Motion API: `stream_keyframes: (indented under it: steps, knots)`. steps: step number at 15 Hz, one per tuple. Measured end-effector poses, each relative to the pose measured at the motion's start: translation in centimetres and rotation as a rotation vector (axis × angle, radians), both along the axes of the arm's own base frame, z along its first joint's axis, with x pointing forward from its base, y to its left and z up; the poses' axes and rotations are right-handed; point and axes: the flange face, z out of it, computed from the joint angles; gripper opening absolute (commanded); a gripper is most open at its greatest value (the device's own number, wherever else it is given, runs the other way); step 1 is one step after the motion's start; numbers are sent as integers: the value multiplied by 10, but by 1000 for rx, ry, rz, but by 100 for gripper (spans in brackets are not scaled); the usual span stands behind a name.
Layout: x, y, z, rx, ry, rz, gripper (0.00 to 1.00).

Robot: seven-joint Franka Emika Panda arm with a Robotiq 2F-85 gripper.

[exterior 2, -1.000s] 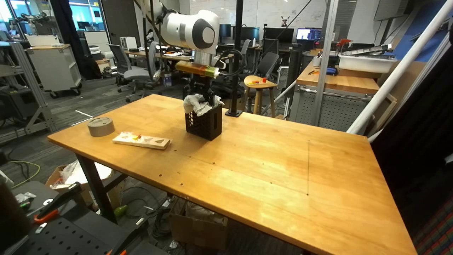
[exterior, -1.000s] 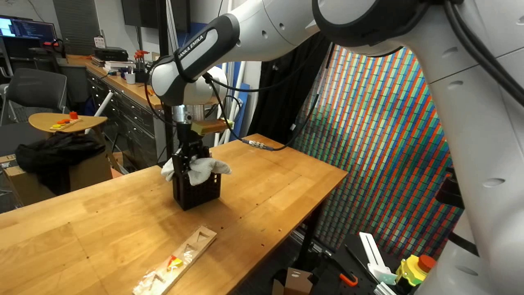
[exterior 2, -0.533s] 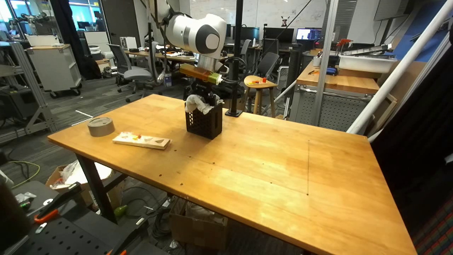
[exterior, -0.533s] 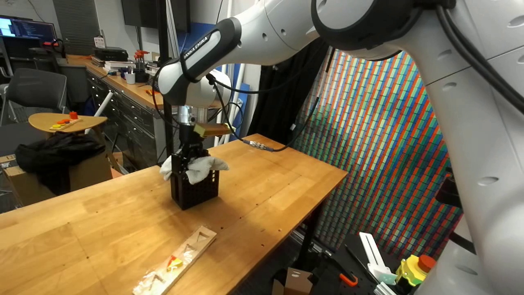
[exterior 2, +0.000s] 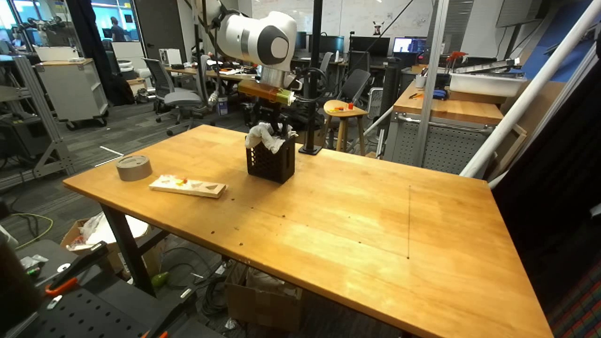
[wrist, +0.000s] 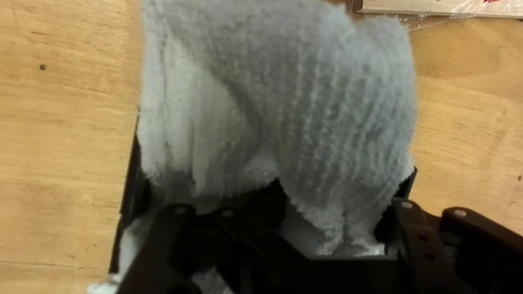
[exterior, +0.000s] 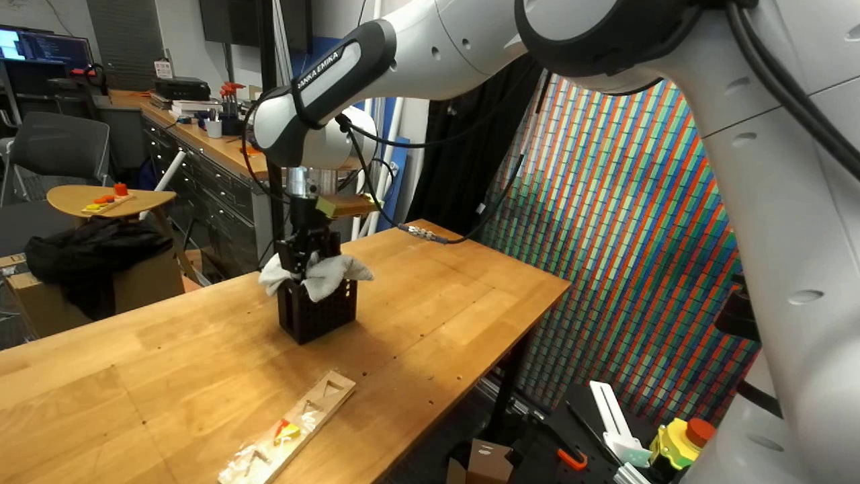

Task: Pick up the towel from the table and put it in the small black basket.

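The towel [exterior: 329,277] is a crumpled grey-white cloth, bunched over the mouth of the small black basket [exterior: 317,314]. In both exterior views its folds hang over the rim on more than one side. From the wrist, the towel [wrist: 327,102] covers much of the opening, and a bit of the basket's dark rim [wrist: 409,179] shows at the right. My gripper [wrist: 325,220] points down at the basket mouth, its jaws spread apart with loose cloth between and around them. The fingertips are partly hidden by towel and shadow. The basket [exterior 2: 270,164] stands upright on the table.
A wooden puzzle board [exterior 2: 188,186] with small coloured pieces lies near the basket, and a roll of tape [exterior 2: 134,168] sits at the table's corner. Behind the basket rises a black post [exterior 2: 313,94]. A cable [exterior: 497,215] loops from the arm over the table.
The jaws have spread apart within the last half second. The wrist dipped and tilted, then rose back slightly. The basket has shifted a little, with the towel still draped on it.
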Motion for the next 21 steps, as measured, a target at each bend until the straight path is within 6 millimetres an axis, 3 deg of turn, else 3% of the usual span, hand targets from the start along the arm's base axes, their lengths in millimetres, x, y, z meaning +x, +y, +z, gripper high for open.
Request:
stream_keyframes:
  steps: [1, 4, 7, 14, 18, 21]
  knots:
    - [1, 3, 5, -12, -8, 14, 93]
    - [2, 11, 15, -47, -26, 53, 100]
    - [3, 18, 26, -86, -32, 91, 92]
    - [6, 15, 69, -188, -52, 129, 35]
    - [10, 18, 82, -202, -69, 123, 4]
    - [10, 23, 81, -205, -68, 96, 0]
